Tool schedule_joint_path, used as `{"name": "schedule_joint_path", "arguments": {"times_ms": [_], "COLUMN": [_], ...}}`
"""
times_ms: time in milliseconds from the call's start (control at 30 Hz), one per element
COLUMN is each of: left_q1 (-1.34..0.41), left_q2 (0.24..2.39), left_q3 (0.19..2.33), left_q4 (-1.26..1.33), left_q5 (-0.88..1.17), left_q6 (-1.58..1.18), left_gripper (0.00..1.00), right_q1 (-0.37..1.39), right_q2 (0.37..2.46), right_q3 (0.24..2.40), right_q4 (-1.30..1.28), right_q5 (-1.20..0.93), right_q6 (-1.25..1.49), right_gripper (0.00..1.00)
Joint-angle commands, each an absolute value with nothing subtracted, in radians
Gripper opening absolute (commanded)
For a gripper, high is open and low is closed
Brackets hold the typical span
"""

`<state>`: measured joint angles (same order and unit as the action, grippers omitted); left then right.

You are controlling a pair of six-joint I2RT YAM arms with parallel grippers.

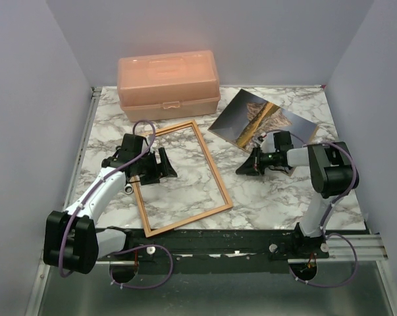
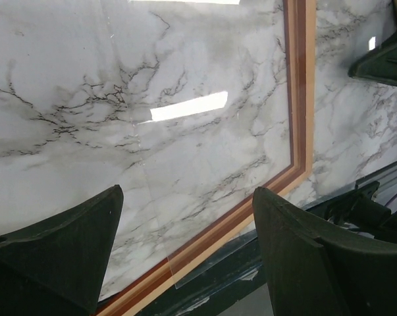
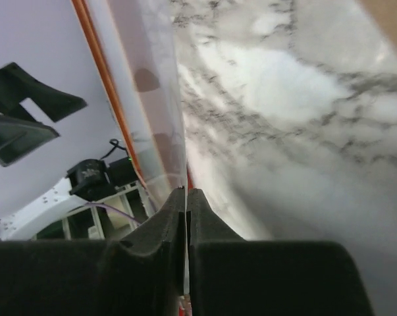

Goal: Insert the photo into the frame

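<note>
The frame [image 1: 212, 163] lies flat mid-table, its reddish-brown rail also in the left wrist view [image 2: 300, 99]. A thin clear sheet [image 2: 185, 270] lies across it, one corner poking past the frame's near rail. My right gripper [image 1: 242, 167] is at the frame's right side, shut [image 3: 186, 191] on the edge of that clear sheet [image 3: 152, 79]. My left gripper [image 1: 157, 172] hovers open over the frame's left part, nothing between its fingers [image 2: 186, 194]. The photo [image 1: 261, 118], a mountain print, lies face up at the back right, behind the right gripper.
A peach plastic box [image 1: 168, 82] stands at the back, left of centre. The dark rail of the table's front edge [image 1: 218, 240] runs just beyond the frame's near corner. Grey walls close in the left, the right and the back.
</note>
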<state>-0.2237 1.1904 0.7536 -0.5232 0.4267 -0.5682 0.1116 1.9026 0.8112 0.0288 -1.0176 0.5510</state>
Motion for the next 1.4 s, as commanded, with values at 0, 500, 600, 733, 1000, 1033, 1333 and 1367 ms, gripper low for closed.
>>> {"name": "schedule_joint_path", "arguments": {"times_ms": [0, 500, 600, 733, 1000, 1033, 1333, 1367], "left_q1": [-0.22, -0.304, -0.357, -0.434, -0.58, -0.593, -0.689, -0.699], "left_q2": [1.209, 1.345, 1.422, 1.547, 1.75, 1.776, 1.945, 1.958], "left_q3": [0.728, 0.759, 0.796, 0.87, 1.044, 1.061, 1.223, 1.24], "left_q4": [-0.487, -0.38, -0.346, -0.307, -0.281, -0.283, -0.369, -0.383], "left_q5": [0.456, 0.488, 0.484, 0.483, 0.469, 0.464, 0.359, 0.343], "left_q6": [-0.575, -0.643, -0.671, -0.711, -0.76, -0.763, -0.764, -0.76], "left_gripper": [0.81, 0.81, 0.81, 0.81, 0.81, 0.81, 0.71, 0.68], "right_q1": [0.118, 0.117, 0.117, 0.116, 0.117, 0.116, 0.116, 0.117], "right_q2": [1.765, 1.246, 1.173, 1.111, 1.026, 1.023, 1.008, 1.004], "right_q3": [0.832, 1.124, 1.222, 1.317, 1.387, 1.391, 1.409, 1.415], "right_q4": [-0.066, -0.505, -0.616, -0.704, -0.745, -0.748, -0.758, -0.761], "right_q5": [-0.935, -0.56, -0.401, -0.265, -0.158, -0.155, -0.141, -0.132], "right_q6": [0.53, 0.512, 0.503, 0.485, 0.483, 0.482, 0.488, 0.488], "right_gripper": [0.01, 0.0, 0.0, 0.01, 0.01, 0.01, 0.0, 0.01]}}
